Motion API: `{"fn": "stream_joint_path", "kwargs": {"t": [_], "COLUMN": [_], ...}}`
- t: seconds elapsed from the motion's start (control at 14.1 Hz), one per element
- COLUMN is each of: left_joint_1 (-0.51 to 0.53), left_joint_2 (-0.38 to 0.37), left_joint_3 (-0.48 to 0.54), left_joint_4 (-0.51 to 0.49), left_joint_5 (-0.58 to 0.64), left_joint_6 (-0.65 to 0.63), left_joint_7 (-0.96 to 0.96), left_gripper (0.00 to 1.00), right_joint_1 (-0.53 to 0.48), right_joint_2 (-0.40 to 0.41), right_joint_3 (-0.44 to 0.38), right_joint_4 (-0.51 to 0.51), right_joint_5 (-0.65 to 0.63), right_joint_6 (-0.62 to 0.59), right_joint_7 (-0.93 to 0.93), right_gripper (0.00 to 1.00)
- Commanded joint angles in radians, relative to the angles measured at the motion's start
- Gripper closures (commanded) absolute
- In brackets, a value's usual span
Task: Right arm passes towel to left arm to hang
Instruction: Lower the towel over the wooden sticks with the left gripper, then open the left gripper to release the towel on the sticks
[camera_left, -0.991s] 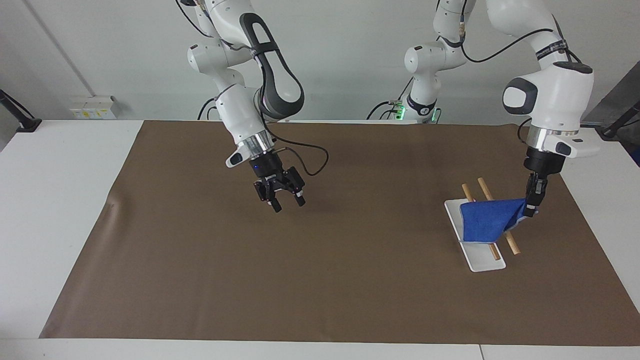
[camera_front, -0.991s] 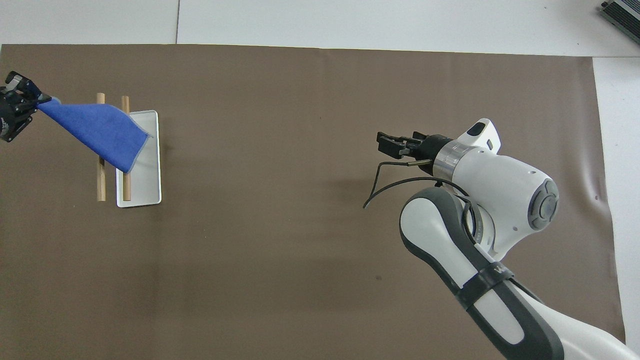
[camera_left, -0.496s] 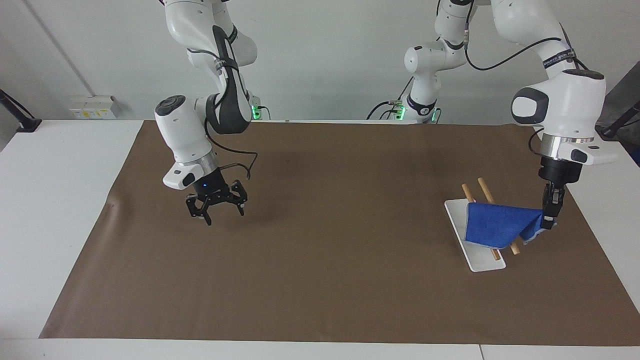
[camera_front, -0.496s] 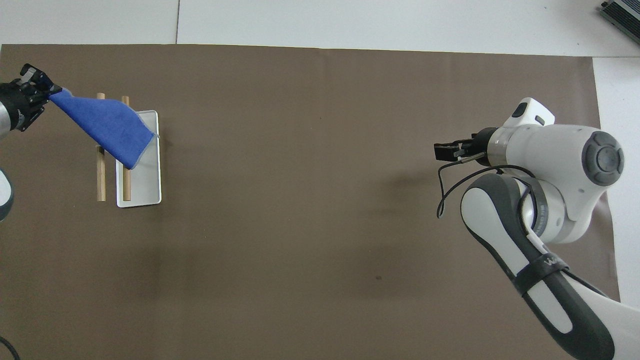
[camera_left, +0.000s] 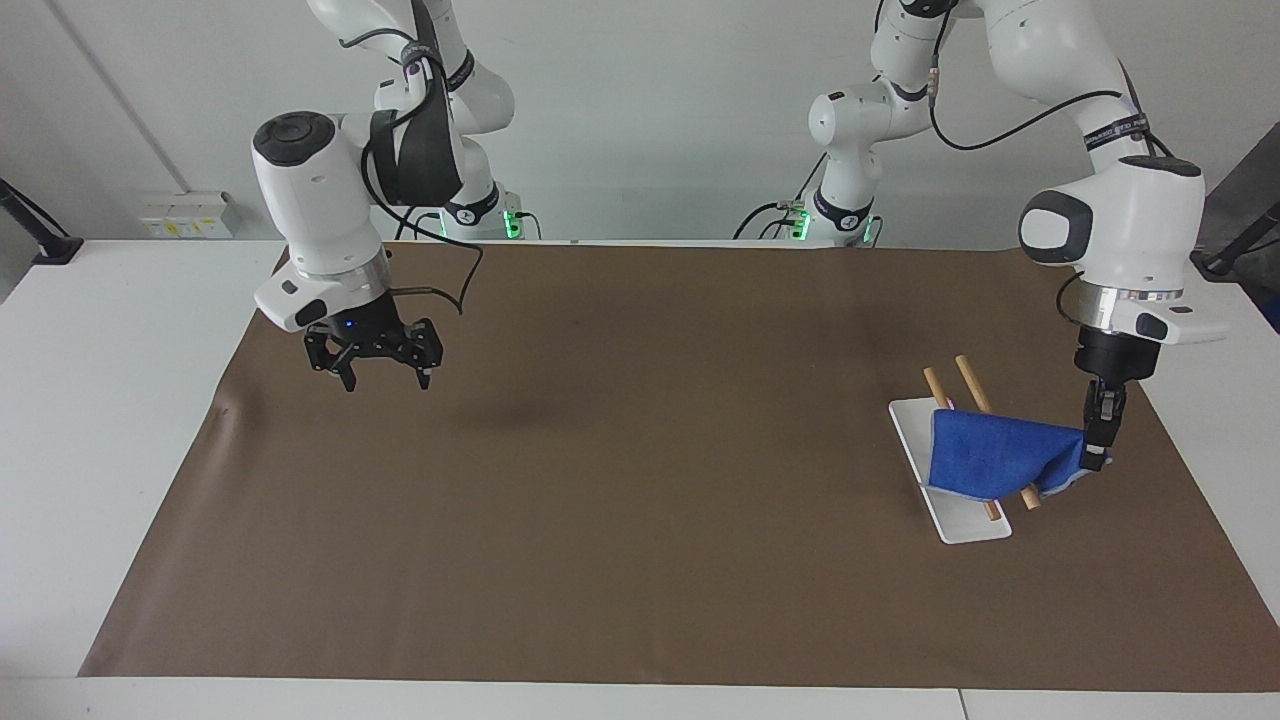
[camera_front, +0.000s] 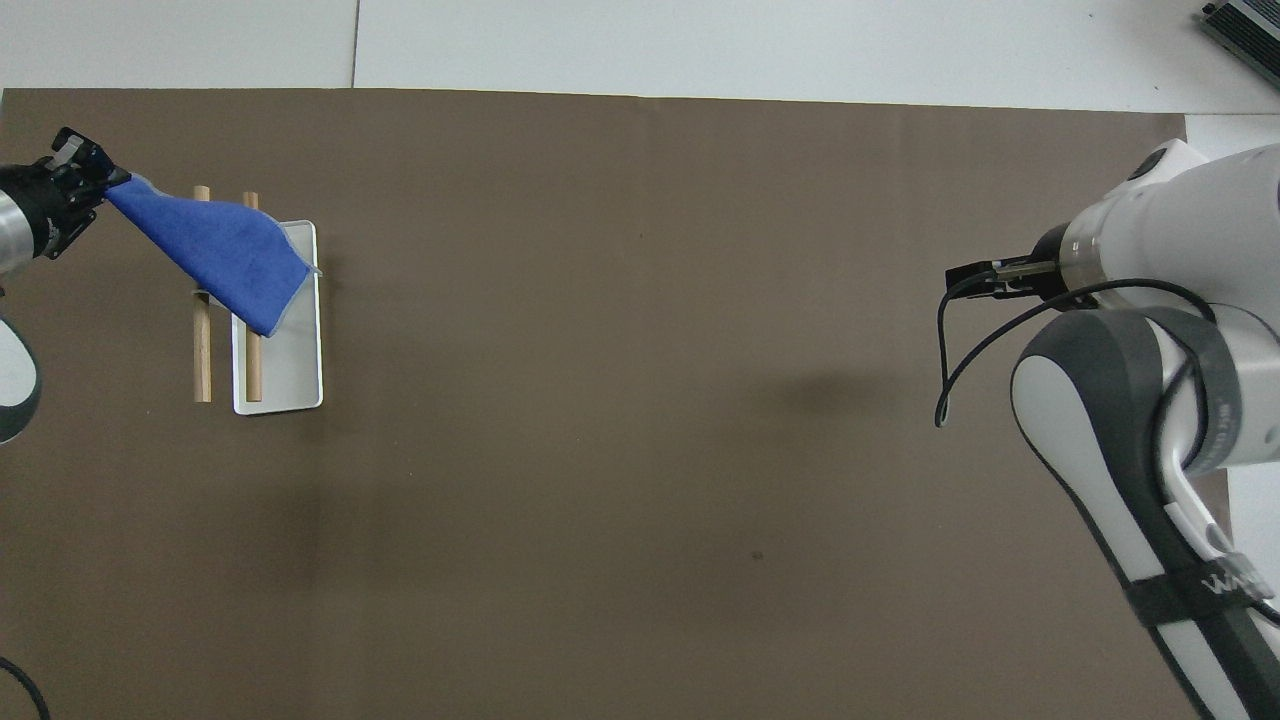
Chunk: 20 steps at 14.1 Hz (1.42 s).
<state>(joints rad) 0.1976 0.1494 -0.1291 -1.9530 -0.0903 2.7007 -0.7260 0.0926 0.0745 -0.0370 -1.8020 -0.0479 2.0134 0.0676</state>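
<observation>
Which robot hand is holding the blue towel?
The left gripper, over the mat's edge beside the wooden rack, pinches a corner of the towel. The right gripper hangs open and empty.

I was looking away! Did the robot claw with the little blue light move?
Yes. The right gripper swung from over the middle of the brown mat toward the mat's edge at the right arm's end, empty and open.

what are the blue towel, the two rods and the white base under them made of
The towel: soft woven or microfibre cloth, matte; it sags and folds where it drapes, with pale stitched edging. The two rods: probably wood, tan, matte, straight dowels. The white base: likely plastic or painted metal, smooth, flat, with rounded corners; which one cannot be told.
</observation>
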Motion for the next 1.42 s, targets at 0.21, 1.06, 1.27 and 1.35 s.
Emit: {"fn": "stream_joint_path", "kwargs": {"t": [0.21,1.06,1.27,1.35], "left_joint_1": [0.006,0.0,-0.006,-0.007], "left_joint_2": [-0.045,-0.111,-0.1,-0.099], "left_joint_3": [0.029,0.06,0.059,0.059], "left_joint_4": [-0.03,-0.161,-0.176,-0.176], "left_joint_5": [-0.014,-0.013,-0.013,-0.011], "left_joint_6": [-0.2,-0.218,-0.125,-0.118], "left_joint_7": [0.111,0.261,0.266,0.27], "left_gripper": [1.0,1.0,1.0,1.0], "right_joint_1": [-0.068,-0.103,-0.055,0.005], "right_joint_2": [-0.104,-0.127,-0.13,-0.134], "right_joint_3": [0.006,-0.014,-0.078,-0.136], "right_joint_4": [0.015,0.207,0.202,0.197], "right_joint_5": [0.049,-0.007,-0.001,-0.001], "right_joint_6": [-0.169,-0.458,-0.459,-0.455], "right_joint_7": [0.098,0.065,0.024,0.024], "right_gripper": [0.0,0.0,0.0,0.0]}}
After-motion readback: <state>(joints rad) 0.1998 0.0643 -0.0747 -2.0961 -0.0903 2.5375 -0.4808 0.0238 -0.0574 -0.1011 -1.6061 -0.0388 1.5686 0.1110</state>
